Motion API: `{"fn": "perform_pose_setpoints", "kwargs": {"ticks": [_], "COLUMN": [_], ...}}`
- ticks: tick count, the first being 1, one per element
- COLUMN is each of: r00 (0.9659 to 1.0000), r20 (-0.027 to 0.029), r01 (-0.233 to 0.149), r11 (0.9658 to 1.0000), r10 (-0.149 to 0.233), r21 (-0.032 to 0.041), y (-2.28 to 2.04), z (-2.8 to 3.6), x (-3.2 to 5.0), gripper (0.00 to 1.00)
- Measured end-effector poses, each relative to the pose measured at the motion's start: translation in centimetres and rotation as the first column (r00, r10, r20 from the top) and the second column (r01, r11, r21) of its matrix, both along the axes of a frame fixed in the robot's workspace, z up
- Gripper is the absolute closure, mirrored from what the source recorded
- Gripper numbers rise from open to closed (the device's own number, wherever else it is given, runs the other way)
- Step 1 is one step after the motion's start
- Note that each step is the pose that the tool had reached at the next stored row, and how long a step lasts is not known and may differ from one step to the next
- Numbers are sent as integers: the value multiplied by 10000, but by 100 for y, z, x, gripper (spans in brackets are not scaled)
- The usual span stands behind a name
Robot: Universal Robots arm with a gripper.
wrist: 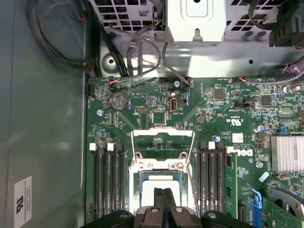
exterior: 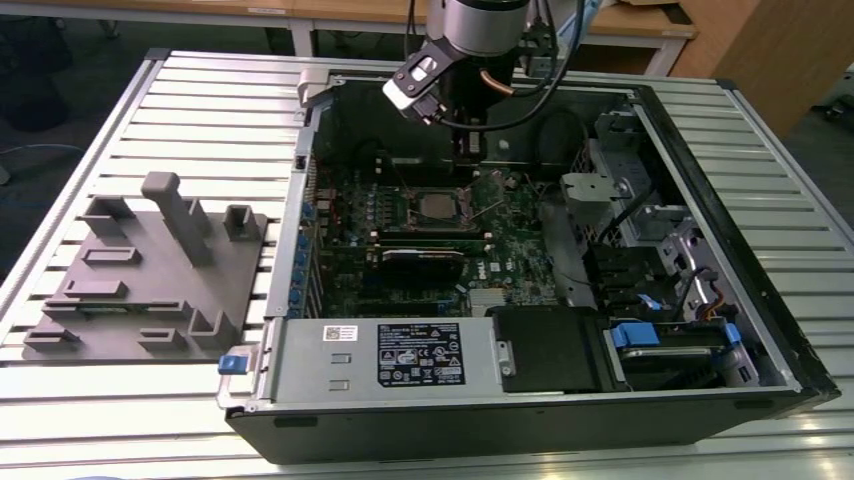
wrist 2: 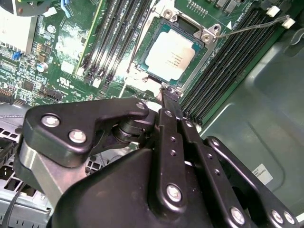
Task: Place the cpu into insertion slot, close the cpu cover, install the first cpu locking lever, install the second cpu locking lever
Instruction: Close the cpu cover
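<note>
The cpu [wrist 2: 171, 54] lies flat in the insertion slot [wrist 2: 194, 64], its silver top facing up; it also shows in the exterior view [exterior: 434, 207]. The cpu cover [wrist: 161, 137] stands swung open off the socket on its hinge side. One thin locking lever [wrist 2: 249, 27] sticks out free from a socket corner, and another [wrist 2: 136, 42] runs along the opposite side. My gripper [wrist: 164, 194] is shut, fingertips pressed together with nothing between them, just above the socket's edge [wrist 2: 168, 92]. It hangs inside the case [exterior: 467, 170].
Black memory slots [wrist: 107, 180] flank the socket on both sides. A finned heatsink [wrist: 287, 152] sits nearby. The power supply box [exterior: 387, 352] and drive bays [exterior: 654, 340] fill the case front. A grey fixture [exterior: 154, 270] rests on the slatted table [exterior: 200, 110].
</note>
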State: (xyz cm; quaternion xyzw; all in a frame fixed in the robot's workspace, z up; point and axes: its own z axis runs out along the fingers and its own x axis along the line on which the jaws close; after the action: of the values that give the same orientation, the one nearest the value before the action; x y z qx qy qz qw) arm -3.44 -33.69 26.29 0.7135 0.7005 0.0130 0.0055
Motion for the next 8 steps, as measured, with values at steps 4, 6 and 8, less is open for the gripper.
{"fn": "perform_pose_setpoints", "kwargs": {"ticks": [4,6,8], "r00": [10000,10000,10000], "r20": [0,-1,-2], "r01": [-1,-2,-1], "r11": [10000,10000,10000], "r10": [1,2,1], "r21": [0,-1,-2], "y": [0,0,-1], "z": [2,3,3], "x": [0,2,11], "gripper": [89,89,89]}}
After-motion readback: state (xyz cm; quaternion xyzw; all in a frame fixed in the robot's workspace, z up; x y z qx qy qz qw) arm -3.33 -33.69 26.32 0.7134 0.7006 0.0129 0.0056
